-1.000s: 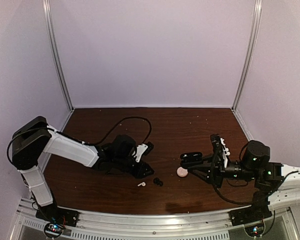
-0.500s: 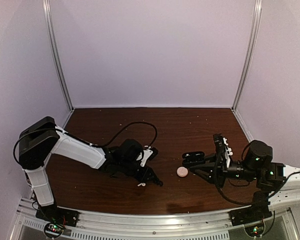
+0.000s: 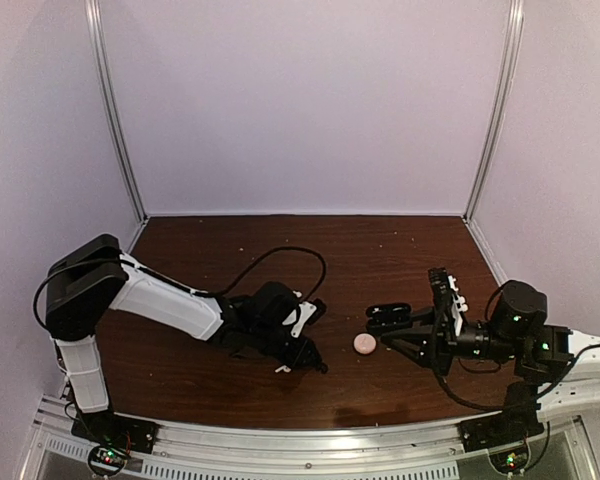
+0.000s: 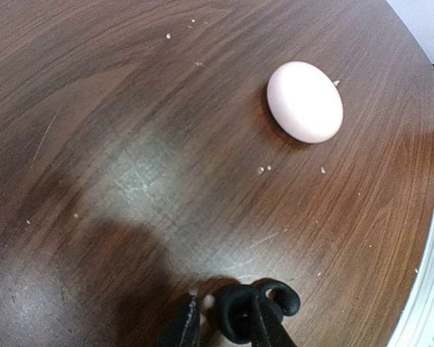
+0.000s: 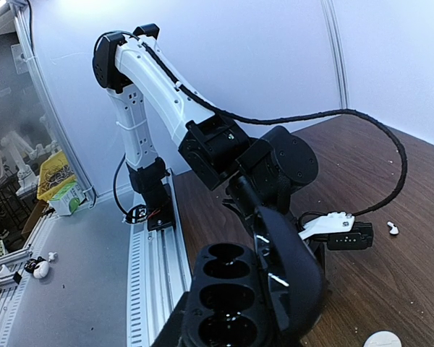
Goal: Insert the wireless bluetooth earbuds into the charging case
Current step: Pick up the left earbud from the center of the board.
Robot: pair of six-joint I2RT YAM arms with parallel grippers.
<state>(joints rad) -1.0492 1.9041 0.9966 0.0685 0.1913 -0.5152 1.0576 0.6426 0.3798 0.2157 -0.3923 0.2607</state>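
A black earbud (image 4: 239, 316) with a hooked loop lies on the dark wood table, and my left gripper (image 4: 224, 327) has its jaws drawn in narrow on either side of it. In the top view the left gripper (image 3: 317, 365) is low on the table, with a tiny white stemmed earbud (image 3: 283, 368) just to its left. My right gripper (image 3: 405, 325) is shut on a black charging case (image 5: 228, 303), held above the table with its lid (image 5: 293, 278) open. The case's round wells are empty.
A pale pink oval case (image 3: 364, 343) lies shut on the table between the two grippers and shows ahead in the left wrist view (image 4: 304, 101). A small white earbud-like piece (image 5: 393, 229) lies beyond the left wrist. The metal rail (image 3: 300, 440) runs along the near edge.
The left arm has reached right and down to the black earbud, and its jaws have narrowed around it. The right arm has barely moved and still holds the open case.
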